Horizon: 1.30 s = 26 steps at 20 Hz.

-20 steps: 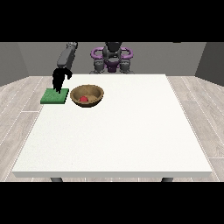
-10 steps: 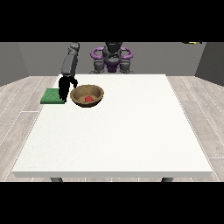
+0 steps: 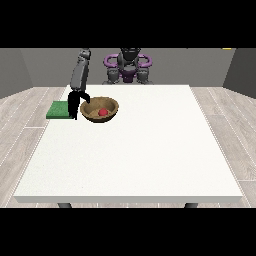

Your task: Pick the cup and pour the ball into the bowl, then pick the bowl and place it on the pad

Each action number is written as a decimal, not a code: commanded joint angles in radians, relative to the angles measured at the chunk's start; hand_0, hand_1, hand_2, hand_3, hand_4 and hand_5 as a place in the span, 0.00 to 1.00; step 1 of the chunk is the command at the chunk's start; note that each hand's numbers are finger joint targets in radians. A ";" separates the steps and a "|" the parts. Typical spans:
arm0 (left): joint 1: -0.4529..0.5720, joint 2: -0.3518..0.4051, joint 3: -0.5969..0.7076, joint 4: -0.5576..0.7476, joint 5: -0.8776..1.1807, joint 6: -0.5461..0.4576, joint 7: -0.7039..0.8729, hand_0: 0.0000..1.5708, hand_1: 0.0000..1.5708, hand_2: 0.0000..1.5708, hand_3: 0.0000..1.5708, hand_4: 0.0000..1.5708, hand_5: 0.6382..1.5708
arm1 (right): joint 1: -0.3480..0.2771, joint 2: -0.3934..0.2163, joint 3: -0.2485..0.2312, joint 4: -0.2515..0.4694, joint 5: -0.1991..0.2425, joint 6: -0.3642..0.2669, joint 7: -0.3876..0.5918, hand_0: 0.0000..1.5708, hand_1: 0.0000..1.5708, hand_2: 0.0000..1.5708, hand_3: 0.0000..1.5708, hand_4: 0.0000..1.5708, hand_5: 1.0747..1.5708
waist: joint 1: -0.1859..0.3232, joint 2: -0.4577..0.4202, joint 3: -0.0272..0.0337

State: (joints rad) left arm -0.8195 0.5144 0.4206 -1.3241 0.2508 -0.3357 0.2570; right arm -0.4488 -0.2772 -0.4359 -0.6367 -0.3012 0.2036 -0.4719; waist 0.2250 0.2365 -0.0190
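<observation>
Brown bowl (image 3: 99,109) sits on white table (image 3: 135,150), upper left of frame, holding 1 red ball (image 3: 103,112). Green pad (image 3: 59,109) lies left of bowl, at table's edge. Hand at view's left (image 3: 76,102) hangs between pad and bowl, at bowl's left rim; finger state: cannot tell. Only a sliver of yellow cup visible, at top right edge.

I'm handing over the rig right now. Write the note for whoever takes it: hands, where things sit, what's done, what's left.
Hand at the view's left: hangs at the wooden bowl's left rim, between bowl and green pad; grip on the rim cannot be told.
Other hand: not in view.
Red ball lies inside the bowl, so the pour is done. Only a sliver of the yellow cup is in view, at the top right edge.
The bowl stands on the white table, beside the pad, not on it.
Left: grasp the bowl and set it on the pad.
</observation>
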 commanded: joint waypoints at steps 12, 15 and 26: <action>0.038 0.080 0.046 0.023 0.053 -0.023 0.008 0.00 0.00 0.00 0.00 0.65 0.97 | -0.123 0.091 0.042 0.060 0.033 -0.164 0.042 0.00 0.00 0.00 0.00 0.32 0.97 | -0.028 0.008 0.0192; 0.024 0.076 0.048 -0.047 0.087 -0.041 0.013 0.00 0.00 0.00 0.00 0.65 0.96 | -0.008 0.014 0.003 0.150 0.050 -0.215 0.079 0.94 0.94 1.00 0.29 0.40 0.84 | 0.032 0.073 0.0199; 0.032 0.098 0.080 -0.007 0.126 -0.071 0.006 0.00 0.00 0.00 0.00 0.74 0.96 | 0.071 -0.126 0.052 0.037 0.129 -0.367 0.134 1.00 1.00 1.00 0.79 0.64 0.95 | 0.040 0.069 0.0140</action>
State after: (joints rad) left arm -0.8101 0.6114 0.4906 -1.3466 0.3728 -0.3957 0.2754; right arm -0.4405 -0.2637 -0.3936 -0.6788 -0.2505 -0.0825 -0.4949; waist 0.2842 0.2843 -0.0254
